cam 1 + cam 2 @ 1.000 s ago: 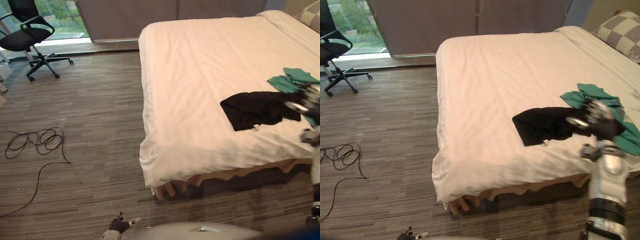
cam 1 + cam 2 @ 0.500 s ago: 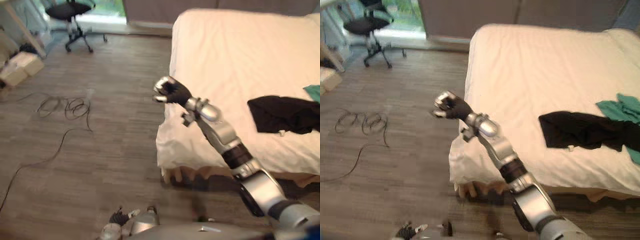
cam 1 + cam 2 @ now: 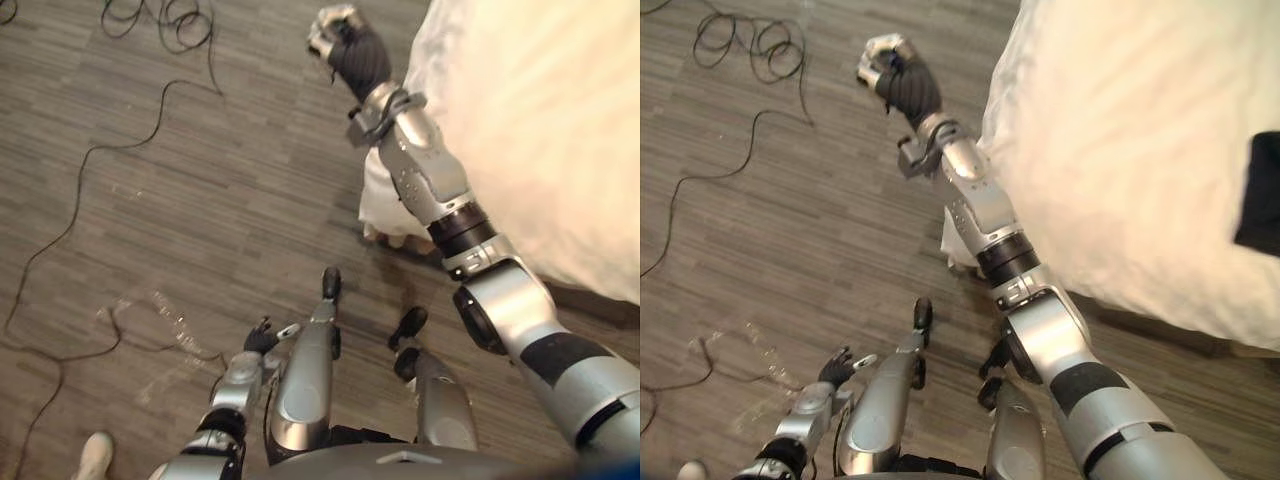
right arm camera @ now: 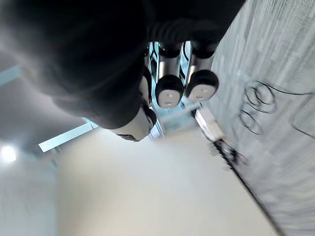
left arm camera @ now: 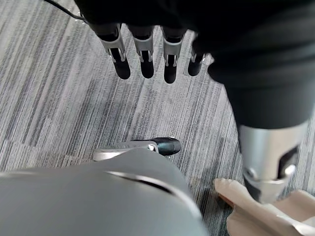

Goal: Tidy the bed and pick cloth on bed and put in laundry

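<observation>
- The right robot hand (image 3: 345, 45) makes an empty fist above the floor (image 3: 150, 200).
- The left robot hand (image 5: 146, 59) hangs loose and open.
- The black cloth (image 3: 1262, 195) on the bed (image 3: 1120, 150) is cut off.

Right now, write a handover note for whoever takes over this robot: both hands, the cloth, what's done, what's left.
Right hand: raised over the floor beside the bed corner, fingers curled, holding nothing.
Left hand: low over the floor, fingers straight, empty.
Black cloth: lies on the bed, apart from both hands.
Done: no cloth picked up yet.
Left: grasp the cloth, carry it to the laundry, then tidy the bed.
</observation>
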Tool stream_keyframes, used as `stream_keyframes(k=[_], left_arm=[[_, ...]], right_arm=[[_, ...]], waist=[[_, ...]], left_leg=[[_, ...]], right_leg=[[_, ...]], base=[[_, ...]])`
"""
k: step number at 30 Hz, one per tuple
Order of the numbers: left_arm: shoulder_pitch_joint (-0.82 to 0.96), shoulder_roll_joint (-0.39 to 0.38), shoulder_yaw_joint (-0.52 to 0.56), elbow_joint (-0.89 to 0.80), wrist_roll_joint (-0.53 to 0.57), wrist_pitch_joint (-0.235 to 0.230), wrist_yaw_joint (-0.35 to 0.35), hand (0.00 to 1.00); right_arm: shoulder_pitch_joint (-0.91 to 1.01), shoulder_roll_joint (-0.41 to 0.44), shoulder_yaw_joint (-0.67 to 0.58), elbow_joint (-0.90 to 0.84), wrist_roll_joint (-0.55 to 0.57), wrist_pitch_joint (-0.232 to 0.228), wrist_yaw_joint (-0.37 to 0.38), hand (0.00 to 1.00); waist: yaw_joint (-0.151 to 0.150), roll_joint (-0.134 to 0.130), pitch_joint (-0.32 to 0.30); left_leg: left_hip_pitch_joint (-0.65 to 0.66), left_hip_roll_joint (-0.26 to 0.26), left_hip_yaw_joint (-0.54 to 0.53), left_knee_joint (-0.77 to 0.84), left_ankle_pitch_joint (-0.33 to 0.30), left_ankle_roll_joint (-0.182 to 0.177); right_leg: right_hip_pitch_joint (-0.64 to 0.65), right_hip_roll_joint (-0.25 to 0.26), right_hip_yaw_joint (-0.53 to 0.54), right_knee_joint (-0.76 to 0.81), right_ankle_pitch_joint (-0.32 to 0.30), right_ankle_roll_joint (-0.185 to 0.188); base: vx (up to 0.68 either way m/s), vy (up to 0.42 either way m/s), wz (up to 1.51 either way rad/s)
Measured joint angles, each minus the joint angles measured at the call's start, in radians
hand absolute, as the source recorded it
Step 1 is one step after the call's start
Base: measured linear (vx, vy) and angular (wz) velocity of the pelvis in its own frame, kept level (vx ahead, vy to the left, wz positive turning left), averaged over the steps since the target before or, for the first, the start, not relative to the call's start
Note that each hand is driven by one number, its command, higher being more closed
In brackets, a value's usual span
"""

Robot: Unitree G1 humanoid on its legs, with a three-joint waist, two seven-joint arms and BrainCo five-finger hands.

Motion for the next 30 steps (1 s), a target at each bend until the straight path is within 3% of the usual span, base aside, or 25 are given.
stream_keyframes(k=[7, 10, 13, 17, 19, 23, 26, 30], left_arm=[[-0.109, -0.09, 0.007, -0.043, -0.115, 0.046, 0.048, 0.0], [-0.141, -0.117, 0.031, -0.069, -0.159, 0.063, 0.058, 0.0], [-0.187, -0.157, 0.069, -0.108, -0.196, 0.094, 0.066, 0.0], [-0.272, -0.218, 0.124, -0.11, -0.223, 0.115, 0.083, 0.0], [-0.3, -0.239, 0.147, -0.11, -0.226, 0.127, 0.087, 0.0], [-0.326, -0.269, 0.192, -0.098, -0.237, 0.156, 0.087, 0.0], [-0.326, -0.276, 0.207, -0.098, -0.238, 0.155, 0.087, 0.0], [-0.33, -0.275, 0.206, -0.097, -0.267, 0.156, 0.109, 0.0]], right_arm=[[0.041, -0.028, -0.066, -0.009, 0.063, -0.011, -0.122, 1.0], [0.078, -0.033, -0.076, -0.012, 0.068, -0.008, -0.135, 1.0], [0.116, -0.043, -0.079, -0.012, 0.069, 0.024, -0.154, 1.0], [0.092, -0.058, -0.072, -0.038, 0.069, 0.028, -0.152, 1.0], [0.054, -0.058, -0.072, -0.021, 0.069, 0.028, -0.152, 1.0], [-0.023, -0.06, -0.087, 0.053, 0.109, 0.038, -0.15, 1.0], [-0.03, -0.062, -0.106, 0.095, 0.124, 0.069, -0.114, 1.0], [0.016, -0.053, -0.107, 0.114, 0.173, 0.103, -0.004, 1.0]], waist=[[0.0, 0.052, 0.024], [-0.008, 0.063, 0.029], [-0.033, 0.068, 0.03], [-0.04, 0.069, 0.03], [-0.05, 0.07, 0.03], [-0.061, 0.071, 0.031], [-0.065, 0.071, 0.033], [-0.097, 0.061, 0.039]], left_leg=[[-0.143, -0.027, 0.014, 0.006, 0.036, -0.002], [-0.186, -0.025, 0.03, -0.009, 0.049, -0.013], [-0.24, -0.017, 0.046, -0.004, 0.067, -0.01], [-0.304, 0.0, 0.079, -0.002, 0.076, -0.025], [-0.333, 0.03, 0.156, 0.003, 0.081, -0.025], [-0.388, 0.033, 0.17, 0.017, 0.096, -0.005], [-0.402, 0.038, 0.174, 0.038, 0.088, 0.001], [-0.409, 0.048, 0.214, 0.068, 0.07, 0.026]], right_leg=[[-0.24, -0.082, 0.035, 0.225, -0.082, -0.022], [-0.314, -0.088, 0.05, 0.261, -0.089, -0.032], [-0.388, -0.094, 0.057, 0.301, -0.098, -0.047], [-0.467, -0.096, 0.057, 0.337, -0.108, -0.064], [-0.501, -0.1, 0.053, 0.353, -0.111, -0.068], [-0.55, -0.104, 0.054, 0.359, -0.109, -0.07], [-0.553, -0.101, 0.054, 0.35, -0.105, -0.068], [-0.554, -0.091, 0.083, 0.325, -0.082, -0.056]], base=[[-0.09, -0.024, 0.1], [-0.07, -0.047, -0.06], [-0.04, -0.075, 0.02], [-0.04, -0.068, 0.09], [-0.05, -0.056, 0.18], [-0.04, 0.01, 0.1], [-0.02, 0.017, 0.0], [-0.01, 0.049, -0.13]])
